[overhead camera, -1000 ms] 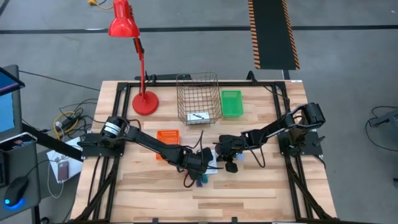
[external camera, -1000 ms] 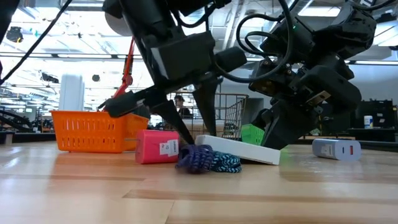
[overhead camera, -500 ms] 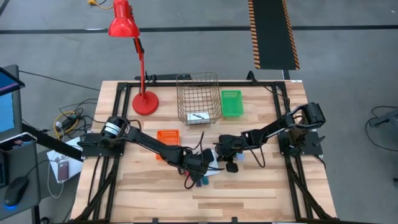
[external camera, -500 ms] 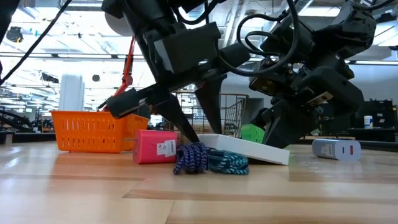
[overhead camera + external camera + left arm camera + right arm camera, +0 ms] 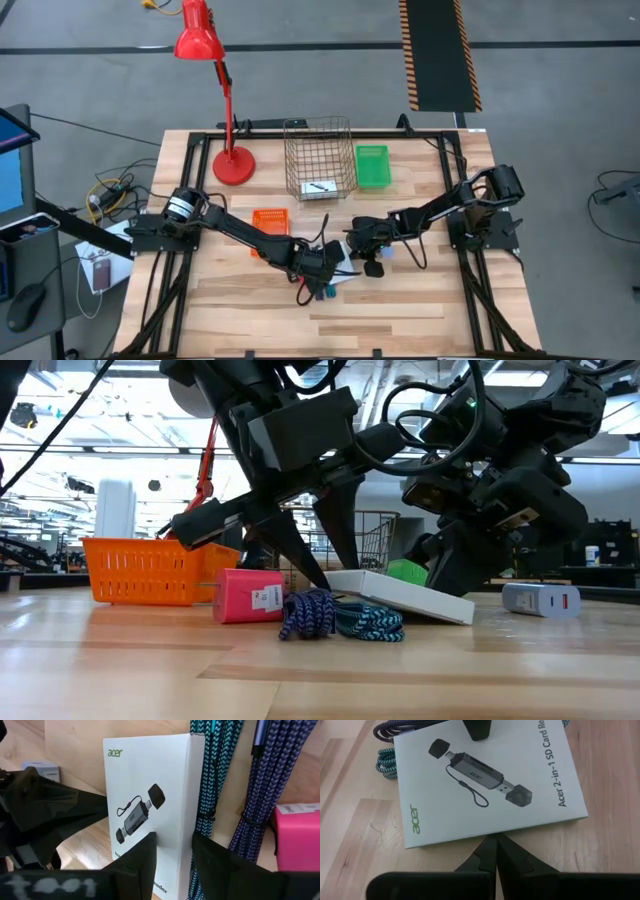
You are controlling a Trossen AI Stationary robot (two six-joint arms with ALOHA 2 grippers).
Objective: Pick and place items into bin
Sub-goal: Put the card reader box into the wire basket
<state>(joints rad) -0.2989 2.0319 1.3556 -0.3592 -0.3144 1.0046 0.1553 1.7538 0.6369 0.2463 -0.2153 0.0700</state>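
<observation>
- The left gripper (image 5: 172, 845) is narrowing onto the white box (image 5: 150, 795), one edge now lifting higher off the bench (image 5: 300, 680).
- The right gripper (image 5: 495, 851), shut, is bracing the box's other edge.
- Judgement: grasp nearly secured; wire bin (image 5: 318, 160) well apart.

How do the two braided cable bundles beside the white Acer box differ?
The teal cable bundle is woven teal and black and lies right against the white Acer box; the purple cable bundle is dark blue-purple and lies one place farther out, next to the pink box. Both are braided, folded into bundles, and rest on the wooden table.
</observation>
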